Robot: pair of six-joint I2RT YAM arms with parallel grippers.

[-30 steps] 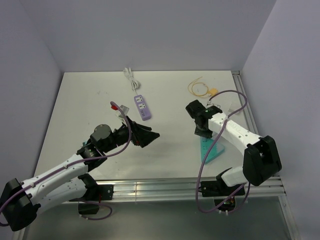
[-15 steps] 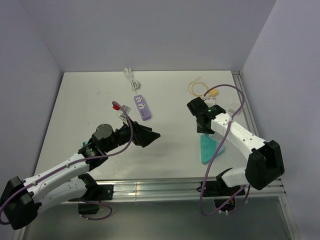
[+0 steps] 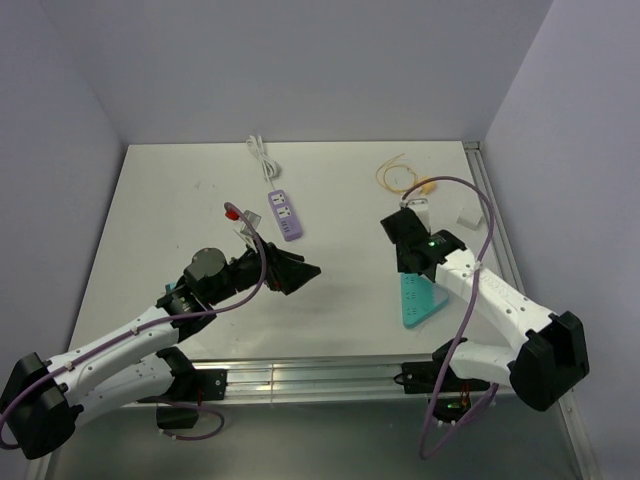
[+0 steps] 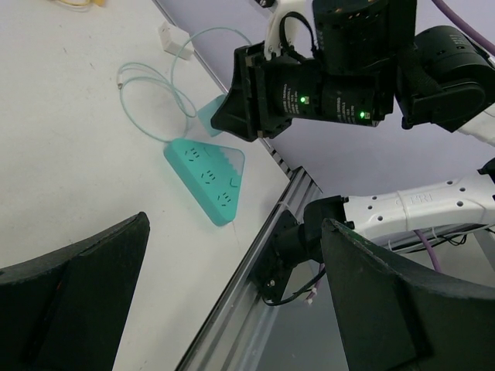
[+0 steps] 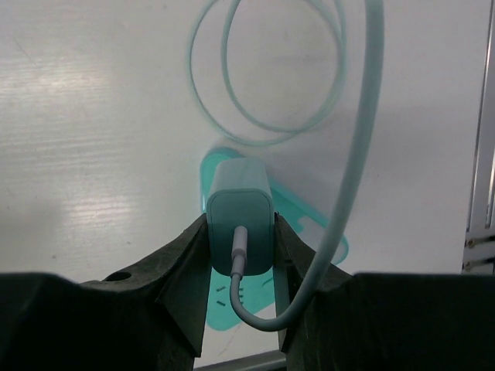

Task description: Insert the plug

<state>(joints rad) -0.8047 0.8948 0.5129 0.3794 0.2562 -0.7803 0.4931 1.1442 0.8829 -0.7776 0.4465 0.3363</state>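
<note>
My right pincer (image 5: 240, 236): clamped on teal charger plug (image 5: 240, 209), over teal power strip (image 4: 207, 176).
My left pincer (image 4: 232, 297): spread wide, holding nothing.

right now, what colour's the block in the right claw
Pale mint green block, clearest in right wrist view.

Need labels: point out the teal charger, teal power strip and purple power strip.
teal charger (image 5: 240, 199), right wrist view, its body.
teal power strip (image 4: 207, 176), left wrist view, socket face.
purple power strip (image 3: 284, 214), top view, middle.
</note>
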